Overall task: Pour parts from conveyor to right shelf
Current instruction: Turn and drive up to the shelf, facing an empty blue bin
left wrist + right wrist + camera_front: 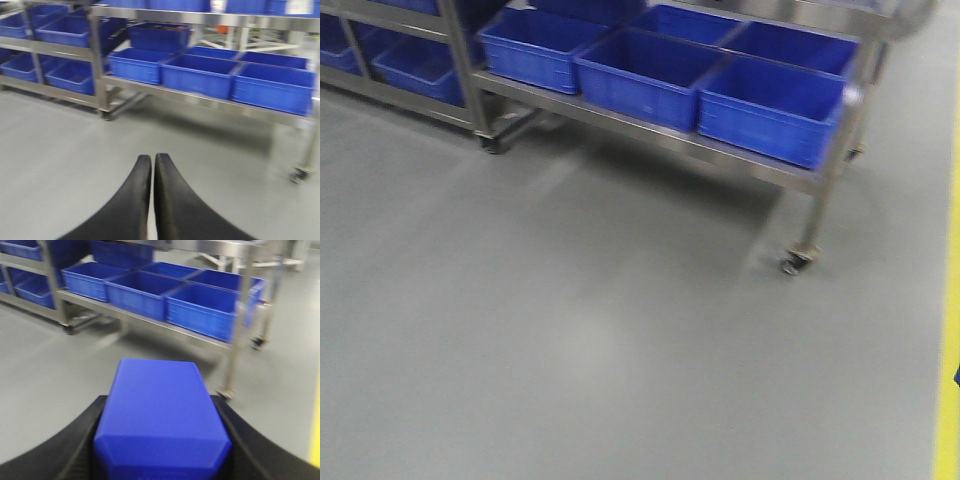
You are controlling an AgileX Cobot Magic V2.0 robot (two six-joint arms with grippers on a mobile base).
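Grey floor (570, 330) lay before the shelf (650, 130). Your right end effector (160, 440) pinched a blue part (160, 405), left end effector (152, 159) pressed together; best carried level up to the shelf.

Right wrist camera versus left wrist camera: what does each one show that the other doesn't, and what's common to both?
Right wrist only: the right gripper, its black fingers clamped on a bright-blue plastic block, and a yellow floor line at the right edge. Left wrist only: the left gripper, its fingers pressed together with nothing between them. Both: the steel-framed shelf carrying a row of large blue plastic bins, its caster wheel, and glossy grey floor in front.
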